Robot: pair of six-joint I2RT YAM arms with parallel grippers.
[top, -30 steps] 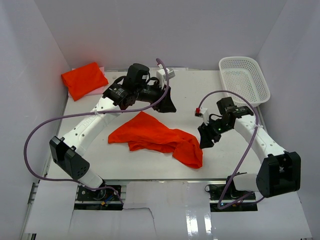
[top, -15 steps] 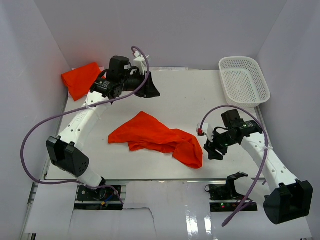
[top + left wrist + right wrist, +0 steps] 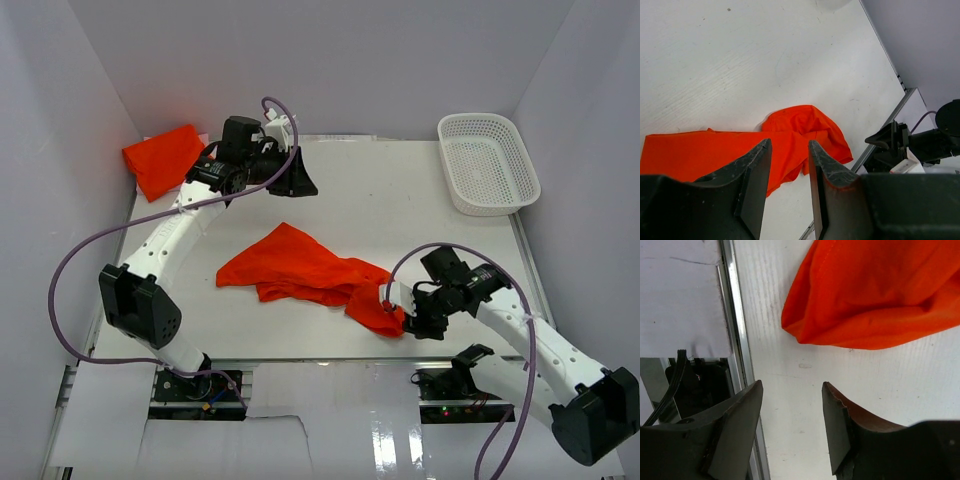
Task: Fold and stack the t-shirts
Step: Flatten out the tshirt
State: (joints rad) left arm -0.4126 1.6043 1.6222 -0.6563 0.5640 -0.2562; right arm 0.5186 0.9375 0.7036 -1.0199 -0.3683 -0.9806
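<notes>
A crumpled orange t-shirt lies in the middle of the white table; it also shows in the left wrist view and the right wrist view. A folded orange t-shirt lies at the far left corner. My left gripper is open and empty, held above the table's far side, well apart from the crumpled shirt. My right gripper is open and empty, low over the table just beside the shirt's near right end, close to the front edge.
A white mesh basket stands at the far right corner. White walls enclose the table on three sides. The table's metal front rail runs just beside my right gripper. Purple cables loop off both arms.
My right gripper has swung toward the front edge, down to the crumpled shirt's near right end. My left arm drew back to the far left, then slowed.
</notes>
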